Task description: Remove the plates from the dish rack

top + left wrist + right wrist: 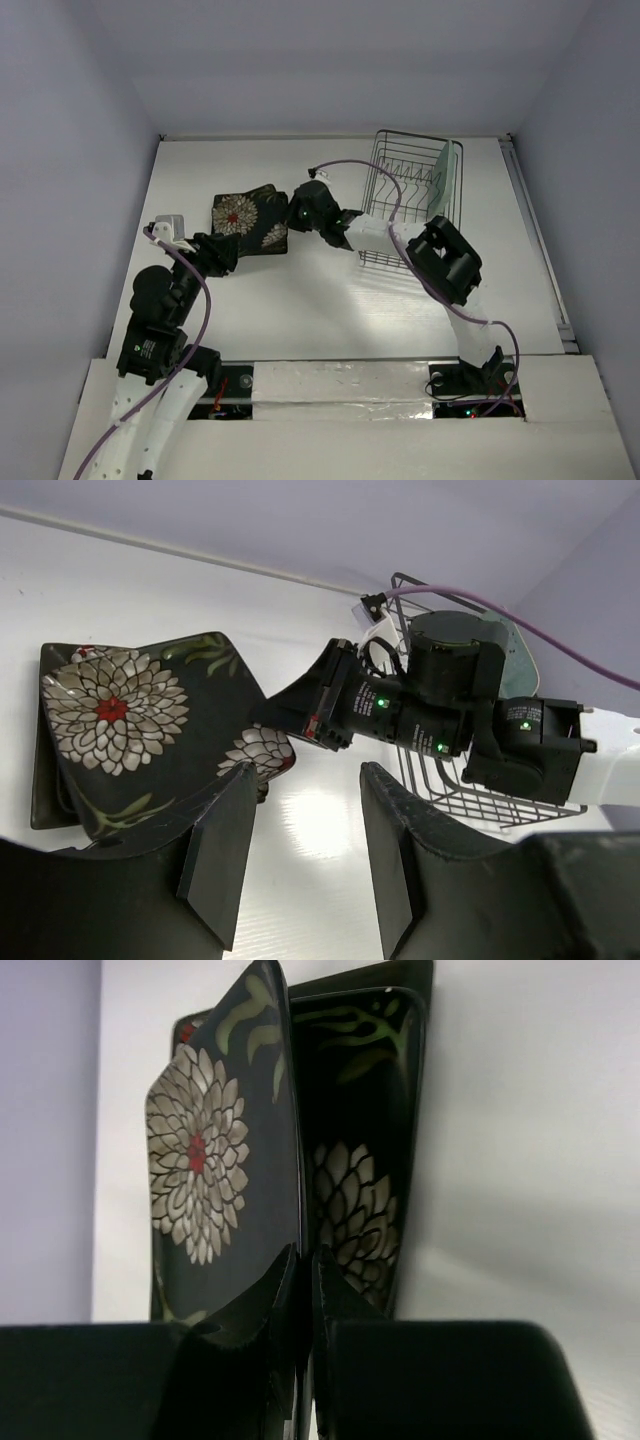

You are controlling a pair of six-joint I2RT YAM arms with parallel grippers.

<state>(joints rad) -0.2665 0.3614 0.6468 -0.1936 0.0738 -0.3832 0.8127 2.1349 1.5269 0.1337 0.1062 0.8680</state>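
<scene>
One black floral plate (210, 1180) is tilted up on edge over a second floral plate (360, 1160) that lies flat on the desk (330, 310). The right end effector (303, 1300) is clenched on the tilted plate's rim. The left end effector (300, 850) hangs released just beside the pair's near side, grasping nothing. Well apart to the right, a mint-green plate (446, 178) stands upright in the dish rack (395, 175).
</scene>
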